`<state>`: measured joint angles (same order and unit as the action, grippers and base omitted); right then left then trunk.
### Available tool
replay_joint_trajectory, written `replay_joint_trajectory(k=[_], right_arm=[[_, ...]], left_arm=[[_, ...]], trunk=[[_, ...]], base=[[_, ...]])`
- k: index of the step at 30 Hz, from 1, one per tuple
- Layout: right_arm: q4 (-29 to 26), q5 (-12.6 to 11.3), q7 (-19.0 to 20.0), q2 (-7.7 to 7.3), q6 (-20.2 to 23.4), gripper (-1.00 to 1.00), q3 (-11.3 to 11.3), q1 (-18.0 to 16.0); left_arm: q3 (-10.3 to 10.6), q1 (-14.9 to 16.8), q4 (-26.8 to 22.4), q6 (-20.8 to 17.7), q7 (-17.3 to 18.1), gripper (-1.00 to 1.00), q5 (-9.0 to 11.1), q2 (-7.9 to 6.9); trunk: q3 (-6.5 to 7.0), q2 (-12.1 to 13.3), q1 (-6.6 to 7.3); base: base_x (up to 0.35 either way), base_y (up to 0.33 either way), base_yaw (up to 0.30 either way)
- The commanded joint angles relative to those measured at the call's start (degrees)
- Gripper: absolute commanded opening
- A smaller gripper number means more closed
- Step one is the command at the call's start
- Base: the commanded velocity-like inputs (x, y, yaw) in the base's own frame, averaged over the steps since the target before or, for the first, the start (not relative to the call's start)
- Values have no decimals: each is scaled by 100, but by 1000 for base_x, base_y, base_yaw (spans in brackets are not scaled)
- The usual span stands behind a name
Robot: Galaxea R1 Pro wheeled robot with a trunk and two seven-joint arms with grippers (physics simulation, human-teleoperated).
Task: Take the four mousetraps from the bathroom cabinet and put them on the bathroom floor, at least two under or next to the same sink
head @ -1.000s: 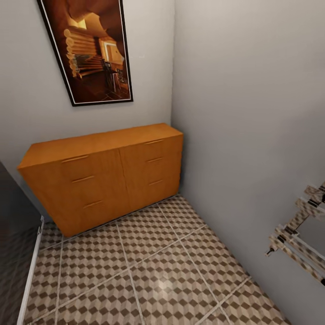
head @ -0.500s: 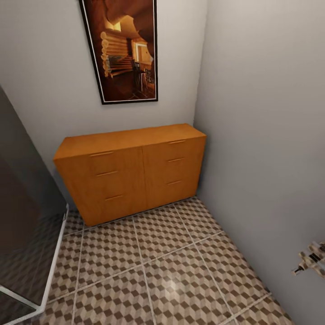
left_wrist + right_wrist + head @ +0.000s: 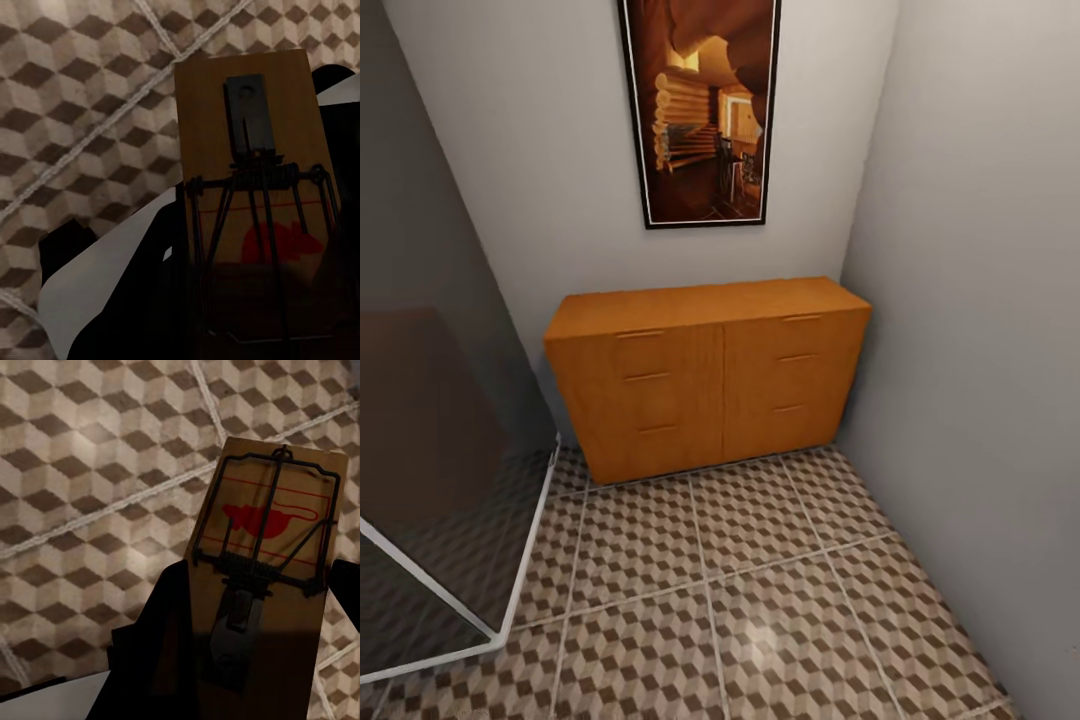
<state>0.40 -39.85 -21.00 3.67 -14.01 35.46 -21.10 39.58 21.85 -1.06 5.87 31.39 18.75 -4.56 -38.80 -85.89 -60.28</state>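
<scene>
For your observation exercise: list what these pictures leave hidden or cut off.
- Cabinet contents: head view, all drawers shut.
- Left wrist mousetrap: lower end cut by the frame edge, in shadow.
- Right wrist mousetrap: near end dark, pincer fingers indistinct.
- Picture: top cropped, head view.

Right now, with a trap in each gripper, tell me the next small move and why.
Probably turn away from the orange-brown wooden cabinet to look for the sink. The left gripper holds a wooden mousetrap with a red mouse print and the right gripper holds another mousetrap, both over the cube-patterned tiled floor. No sink shows here, so setting them down now seems premature.
</scene>
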Motion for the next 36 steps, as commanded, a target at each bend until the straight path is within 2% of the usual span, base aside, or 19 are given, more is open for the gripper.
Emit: replay_joint_trajectory(k=[1, 36], right_arm=[[4, -58, -10, 2, -22, -100, 49, -4], [4, -58, -3, 2, -22, -100, 49, -2]], left_arm=[[50, 4, 2, 36, -4, -100, 23, -1], [50, 4, 2, 36, -4, -100, 23, -7]], trunk=[[-5, -2, 0], [-5, -2, 0]], base=[[0, 0, 292], [0, 0, 292]])
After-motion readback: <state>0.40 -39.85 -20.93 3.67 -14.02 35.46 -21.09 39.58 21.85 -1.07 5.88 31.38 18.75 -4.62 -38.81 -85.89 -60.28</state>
